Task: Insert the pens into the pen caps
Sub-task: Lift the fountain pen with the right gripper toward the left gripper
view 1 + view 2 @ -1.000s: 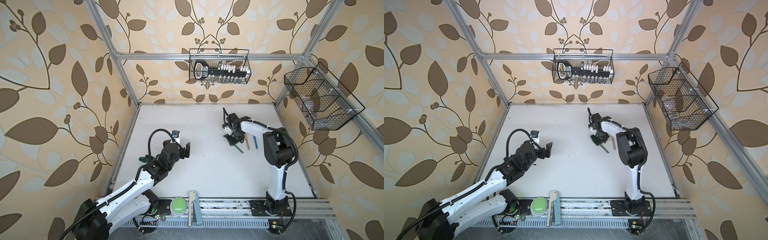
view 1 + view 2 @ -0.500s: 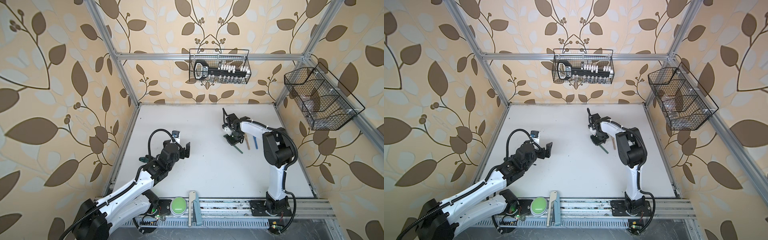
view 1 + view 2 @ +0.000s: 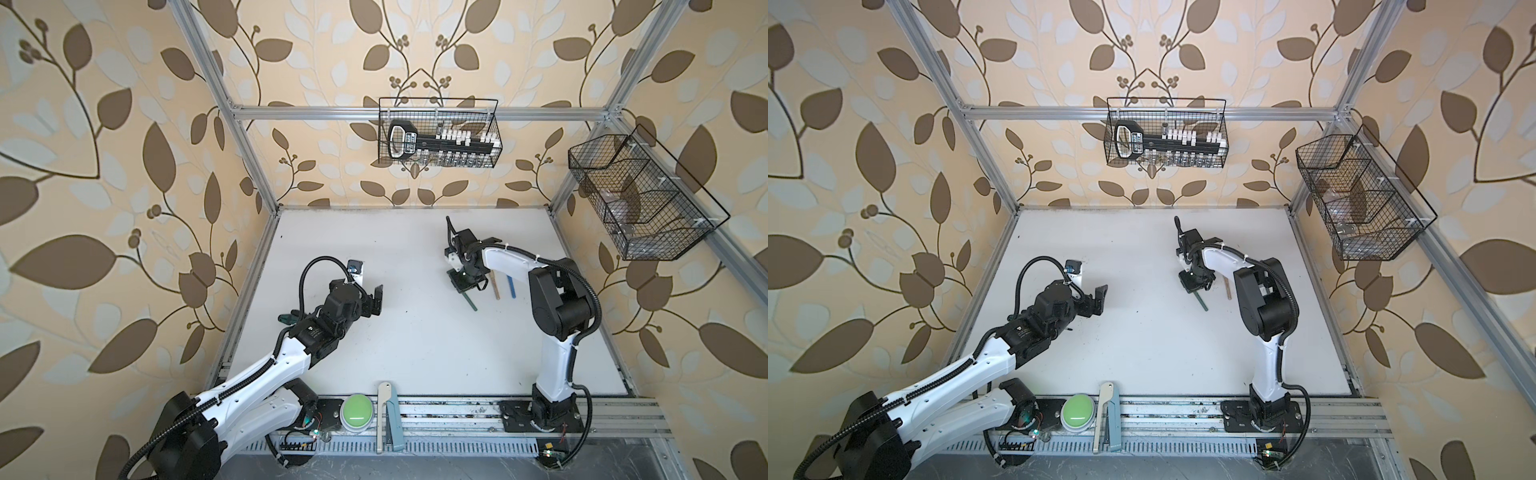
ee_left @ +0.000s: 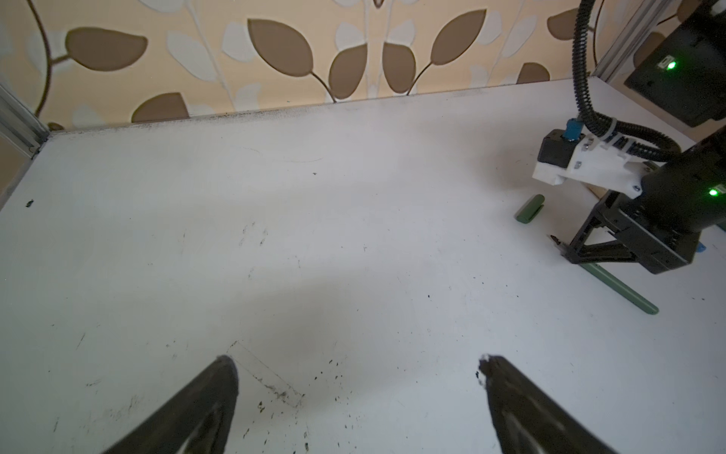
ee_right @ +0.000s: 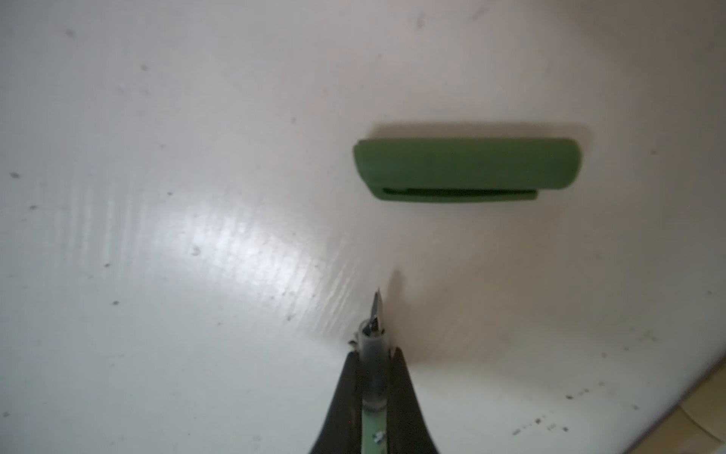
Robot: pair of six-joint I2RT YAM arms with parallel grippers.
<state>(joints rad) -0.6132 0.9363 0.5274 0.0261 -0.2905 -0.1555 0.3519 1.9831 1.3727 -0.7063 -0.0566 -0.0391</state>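
- Grip check: the right claw (image 5: pixel 373 353) is pinching tight on the green pen (image 5: pixel 372 426) just behind its tip. The dark nib is sticking out past the fingertips.
- In both top views that claw is pointing down at the white table (image 3: pixel 374 249), toward the back right. The pen's back end (image 3: pixel 470 301) is trailing out from under it toward the front.
- Can't tell if the pen is lifting off the surface or just lying on it.
- The green cap (image 5: pixel 467 167) is lying on its side on the table, clip showing. It's sitting a little ahead of the nib and crosswise to the pen, not touching it. The left wrist view is showing it too (image 4: pixel 530 209), just beside the right claw.
- The tan pen (image 3: pixel 495 286) and blue pen (image 3: pixel 511 286) are lying side by side on the table, just to the right of the claw and close to the right arm.
- The left claw (image 4: pixel 355 365) is hanging wide open over bare table on the left side, holding nothing and well apart from the pens.
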